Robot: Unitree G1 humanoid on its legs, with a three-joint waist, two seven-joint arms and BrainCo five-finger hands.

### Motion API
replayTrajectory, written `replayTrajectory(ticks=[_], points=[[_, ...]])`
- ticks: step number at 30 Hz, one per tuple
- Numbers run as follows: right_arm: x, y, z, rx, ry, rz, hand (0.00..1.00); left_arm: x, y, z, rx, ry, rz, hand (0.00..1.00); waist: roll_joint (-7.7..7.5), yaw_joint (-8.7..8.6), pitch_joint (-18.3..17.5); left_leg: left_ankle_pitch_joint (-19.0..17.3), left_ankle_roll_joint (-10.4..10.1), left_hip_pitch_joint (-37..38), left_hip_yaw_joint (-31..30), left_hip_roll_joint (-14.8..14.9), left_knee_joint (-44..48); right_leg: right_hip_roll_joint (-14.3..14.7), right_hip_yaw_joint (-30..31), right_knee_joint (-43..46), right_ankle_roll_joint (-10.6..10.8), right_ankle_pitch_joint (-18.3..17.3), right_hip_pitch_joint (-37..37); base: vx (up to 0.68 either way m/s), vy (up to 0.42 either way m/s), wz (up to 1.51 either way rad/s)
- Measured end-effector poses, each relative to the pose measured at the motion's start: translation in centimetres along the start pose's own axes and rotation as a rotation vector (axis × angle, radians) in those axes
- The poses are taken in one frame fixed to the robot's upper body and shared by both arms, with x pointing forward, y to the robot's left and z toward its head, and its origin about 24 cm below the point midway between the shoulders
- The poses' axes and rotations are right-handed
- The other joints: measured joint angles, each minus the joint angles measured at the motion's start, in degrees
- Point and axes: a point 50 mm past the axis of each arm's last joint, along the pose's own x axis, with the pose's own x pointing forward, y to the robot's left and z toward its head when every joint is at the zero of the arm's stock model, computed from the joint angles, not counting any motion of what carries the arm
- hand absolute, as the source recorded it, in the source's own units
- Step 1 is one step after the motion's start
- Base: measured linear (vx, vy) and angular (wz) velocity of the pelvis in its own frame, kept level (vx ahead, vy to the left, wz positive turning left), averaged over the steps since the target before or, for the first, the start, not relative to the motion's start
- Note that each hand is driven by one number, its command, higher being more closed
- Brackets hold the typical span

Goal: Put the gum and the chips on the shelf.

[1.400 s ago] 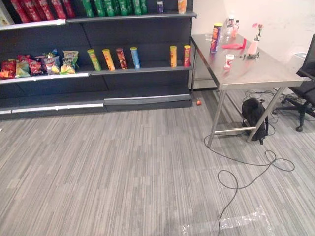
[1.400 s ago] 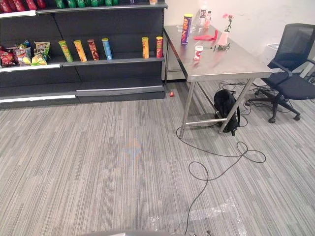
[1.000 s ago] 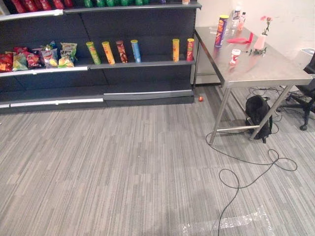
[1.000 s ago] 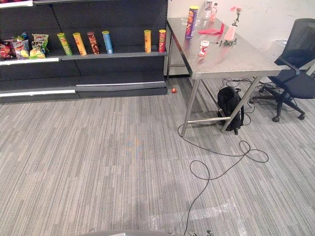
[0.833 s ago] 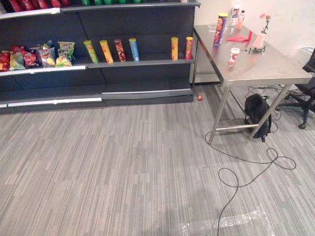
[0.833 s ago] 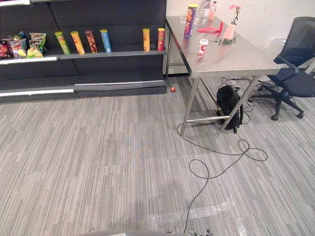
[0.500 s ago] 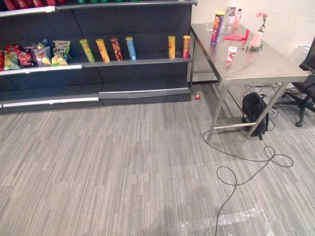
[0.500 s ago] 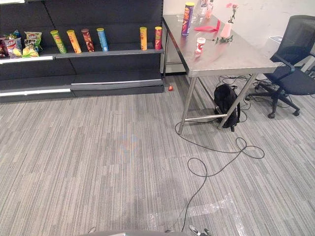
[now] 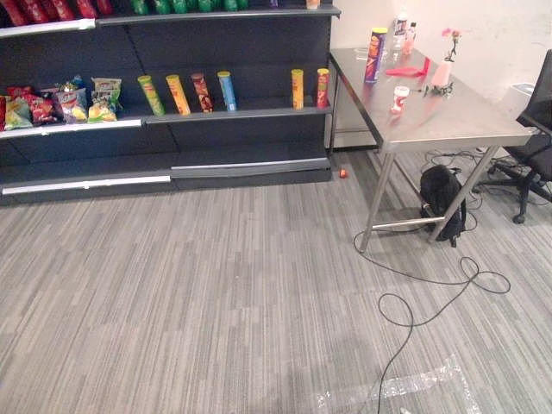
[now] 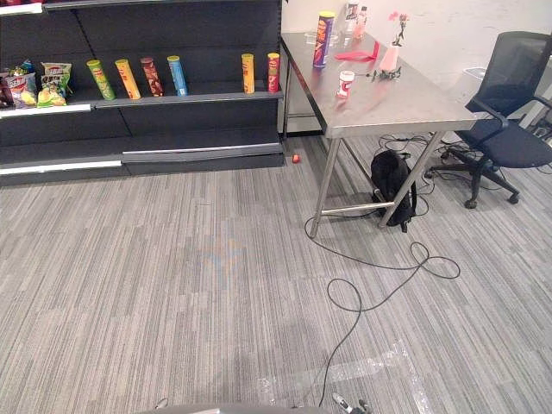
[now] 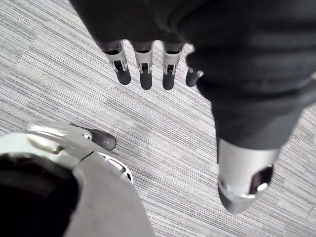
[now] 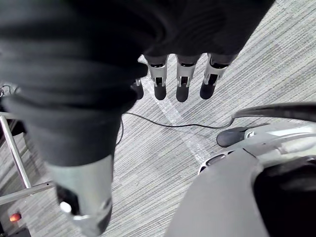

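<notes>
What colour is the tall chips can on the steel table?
The tall chips can is mostly purple with a yellow top, clearest in the right eye view.

No lettering can be read. The chip cans (image 9: 178, 94) on the shelf (image 9: 259, 112), the snack bags (image 9: 73, 102) at the shelf's left end, and the tall can (image 9: 374, 54) and small white tub (image 9: 398, 98) on the table (image 9: 448, 125) right of the shelf carry what seems to be print, too small to make out.
</notes>
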Motion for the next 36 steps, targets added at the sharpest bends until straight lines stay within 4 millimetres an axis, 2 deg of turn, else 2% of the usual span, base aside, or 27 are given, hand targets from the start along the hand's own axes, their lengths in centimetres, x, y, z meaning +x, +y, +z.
replayTrajectory(ticks=[4, 6, 7, 9, 11, 12, 13, 14, 15, 16, 17, 19, 21, 22, 24, 26, 27, 28, 29, 30, 31, 33, 34, 35, 36], points=[[0.0, 0.0, 0.0, 0.001, -0.005, -0.018, 0.0, 0.0, 0.2, 0.0, 0.002, -0.001, 0.04, 0.0, 0.21, -0.05, 0.4, 0.0, 0.0, -0.5, -0.2, 0.0, 0.1, 0.0, -0.5, 0.5, -0.6, -0.4, -0.5, -0.04, -0.035, 0.05], [0.1, 0.2, 0.4, 0.001, -0.026, -0.02, 0.0, 0.0, 0.2, 0.3, 0.001, -0.009, 0.056, 0.0, -0.31, -0.13, 0.9, -0.2, -0.2, -2.4, -0.4, 0.5, 1.6, -0.3, -1.0, 3.6, -1.4, -1.7, -3.2, -0.03, -0.036, 0.07], [0.1, 0.3, 0.6, 0.001, -0.031, -0.019, 0.0, 0.0, 0.1, 0.5, 0.001, -0.014, 0.059, 0.0, 0.07, -0.21, 1.2, -0.4, -0.4, -3.2, -0.5, 0.6, 2.4, -0.4, -1.2, 4.4, -1.5, -2.0, -3.9, -0.01, -0.045, 0.1], [0.3, 0.7, 1.0, 0.002, -0.041, -0.013, 0.0, 0.1, 0.1, 1.1, -0.003, -0.03, 0.068, 0.0, -0.82, -0.5, 2.7, -1.6, -1.1, -5.6, -0.3, 1.4, 6.1, -0.6, -1.4, 7.1, -2.0, -3.2, -5.9, -0.02, -0.049, 0.06], [0.4, 1.3, 1.2, -0.024, -0.046, 0.002, 0.0, 0.1, 0.5, 1.5, -0.02, -0.038, 0.098, 0.0, -1.79, -0.4, 4.3, -4.3, -1.7, -10.6, 1.0, 3.1, 17.5, -1.1, -1.4, 11.2, -2.8, -6.2, -7.7, -0.05, -0.081, 0.05], [0.4, 1.4, 1.1, -0.035, -0.044, 0.006, 0.0, 0.1, 0.5, 1.5, -0.021, -0.036, 0.106, 0.0, -2.05, -0.36, 4.5, -4.5, -1.7, -12.4, 1.8, 3.7, 21.3, -1.3, -1.4, 12.0, -2.9, -7.0, -7.8, -0.03, -0.094, 0.06], [0.3, 1.4, 1.1, -0.062, -0.045, 0.007, 0.0, 0.1, 0.5, 1.6, -0.028, -0.038, 0.11, 0.0, -2.04, -0.31, 4.5, -4.5, -1.7, -15.8, 3.0, 5.3, 29.4, -1.5, -1.4, 12.9, -3.3, -7.9, -7.7, 0.02, -0.07, 0.03], [0.4, 0.9, 1.4, -0.099, -0.055, 0.001, 0.0, 0.0, 0.2, 1.6, -0.037, -0.039, 0.109, 0.0, -1.01, -0.19, 4.9, -4.1, -1.7, -18.9, 3.6, 7.5, 37.1, -1.0, -1.4, 13.2, -3.4, -8.6, -7.0, 0.02, -0.05, 0.03], [0.4, 0.7, 1.6, -0.12, -0.057, -0.003, 0.0, 0.0, 0.1, 1.5, -0.045, -0.035, 0.107, 0.0, -0.43, -0.16, 5.2, -3.6, -2.4, -20.3, 3.4, 8.6, 40.8, -0.8, -1.4, 13.6, -3.6, -9.0, -6.7, 0.05, 0.006, 0.03], [0.4, 0.4, 1.7, -0.128, -0.055, -0.011, 0.0, -0.1, -0.3, 1.2, -0.06, -0.022, 0.106, 0.0, -0.12, -0.08, 6.2, -1.6, -3.6, -24.2, 3.0, 10.5, 48.6, -0.6, -1.1, 13.7, -3.9, -9.5, -5.6, 0.09, 0.054, 0.0], [0.4, 0.4, 1.6, -0.128, -0.045, -0.014, 0.0, -0.1, -0.2, 1.1, -0.085, -0.013, 0.113, 0.0, 0.48, 0.18, 6.5, -3.4, -3.3, -26.6, 2.2, 10.9, 51.8, -1.2, -0.8, 13.8, -4.0, -9.9, -4.4, 0.13, 0.072, -0.04], [0.4, 0.2, 1.6, -0.13, -0.036, -0.019, 0.0, -0.2, -0.1, 0.4, -0.092, 0.002, 0.112, 0.0, 0.74, 0.35, 6.9, -4.9, -3.3, -28.4, 1.7, 10.9, 50.4, -2.4, 0.1, 13.8, -3.8, -10.1, -3.6, 0.13, 0.095, -0.24], [0.4, 0.4, 1.8, -0.134, -0.045, 0.001, 0.0, -0.4, 0.4, -0.7, -0.097, 0.022, 0.115, 0.0, 0.59, 0.41, 7.0, -4.3, -3.7, -29.4, 0.7, 10.8, 40.5, -4.4, 1.5, 13.8, -2.6, -10.8, -2.6, 0.17, 0.139, -0.35], [0.5, 0.5, 1.9, -0.147, -0.049, 0.009, 0.0, -0.5, 0.5, -1.1, -0.106, 0.026, 0.116, 0.0, 0.66, 0.35, 7.1, -3.0, -3.7, -29.9, -1.2, 10.7, 35.3, -5.0, 1.9, 13.8, -2.0, -11.3, -2.0, 0.29, 0.233, -0.2], [0.4, 0.6, 2.0, -0.178, -0.067, 0.039, 0.0, -0.7, 0.7, -2.1, -0.128, 0.037, 0.117, 0.0, 0.61, 0.35, 7.1, 3.1, -5.2, -29.9, -6.8, 11.3, 18.8, -6.6, 3.2, 13.8, 0.9, -13.6, 0.1, 0.37, 0.348, -0.22], [0.4, 0.6, 1.9, -0.196, -0.068, 0.046, 0.0, -0.8, 0.8, -2.7, -0.128, 0.049, 0.113, 0.0, 0.66, 0.36, 7.2, 3.8, -5.3, -29.9, -8.1, 12.2, 15.7, -7.2, 4.1, 14.5, 2.5, -15.1, 1.3, 0.31, 0.353, -0.32], [0.4, 0.5, 2.0, -0.221, -0.069, 0.053, 0.0, -0.9, 0.8, -3.4, -0.125, 0.071, 0.108, 0.0, 1.0, 0.38, 7.2, 4.4, -5.4, -29.3, -8.0, 13.3, 16.1, -8.2, 5.4, 15.1, 4.8, -17.3, 3.1, 0.39, 0.442, -0.48], [0.4, 0.6, 2.1, -0.226, -0.07, 0.055, 0.0, -0.9, 1.0, -3.5, -0.121, 0.075, 0.11, 0.0, 0.66, 0.54, 7.5, 7.1, -6.2, -29.4, -7.7, 12.9, 19.0, -9.5, 6.4, 15.4, 5.0, -18.3, 4.1, 0.49, 0.512, -0.67], [0.4, 1.1, 1.9, -0.259, -0.07, 0.073, 0.0, -1.0, 1.6, -3.7, -0.113, 0.077, 0.124, 0.0, -0.7, 1.06, 6.8, 6.6, -6.1, -31.0, -8.0, 10.9, 24.9, -11.8, 7.4, 15.9, 4.0, -18.7, 4.5, 0.43, 0.394, -0.43], [0.4, 1.8, 1.7, -0.285, -0.073, 0.088, 0.0, -0.8, 2.2, -3.0, -0.1, 0.06, 0.138, 0.0, -2.47, 0.71, 5.9, 3.2, -5.4, -32.8, -7.6, 9.3, 29.3, -13.8, 8.1, 18.9, 3.3, -17.0, 3.3, 0.45, 0.39, -0.24], [0.4, 2.0, 1.6, -0.289, -0.079, 0.087, 0.0, -0.7, 2.3, -2.5, -0.093, 0.048, 0.141, 0.0, -2.47, 0.48, 5.9, 1.9, -5.0, -33.1, -7.4, 8.3, 30.2, -14.7, 8.1, 21.6, 3.2, -15.6, 1.9, 0.46, 0.408, 0.15], [0.4, 2.4, 1.9, -0.296, -0.105, 0.094, 0.0, -0.3, 1.9, -0.6, -0.08, 0.005, 0.126, 0.0, -3.97, 0.51, 5.3, -0.5, -2.2, -29.8, -5.4, 5.0, 28.3, -19.0, 6.6, 33.3, 2.1, -7.3, -2.8, 0.45, 0.381, 0.17], [0.4, 2.6, 2.0, -0.292, -0.111, 0.097, 0.0, -0.2, 1.9, -0.4, -0.076, 0.001, 0.127, 0.0, -4.45, 0.49, 5.3, -0.9, -1.7, -28.1, -4.6, 4.1, 27.2, -20.6, 6.1, 36.8, 2.0, -4.3, -4.4, 0.53, 0.346, 0.01], [0.4, 2.8, 2.3, -0.269, -0.129, 0.096, 0.0, -0.2, 2.0, -0.2, -0.07, -0.004, 0.128, 0.0, -4.75, 0.37, 5.4, -1.5, -1.0, -24.0, -4.2, 2.4, 24.0, -23.0, 6.1, 42.4, 2.3, 4.3, -6.8, 0.43, 0.247, 0.0], [0.3, 2.8, 2.3, -0.258, -0.135, 0.092, 0.0, -0.2, 2.1, -0.2, -0.067, -0.005, 0.13, 0.0, -4.59, 0.2, 5.2, -1.6, -0.7, -21.9, -4.2, 1.8, 22.1, -23.6, 6.3, 44.9, 2.2, 8.8, -7.9, 0.43, 0.225, 0.05]])
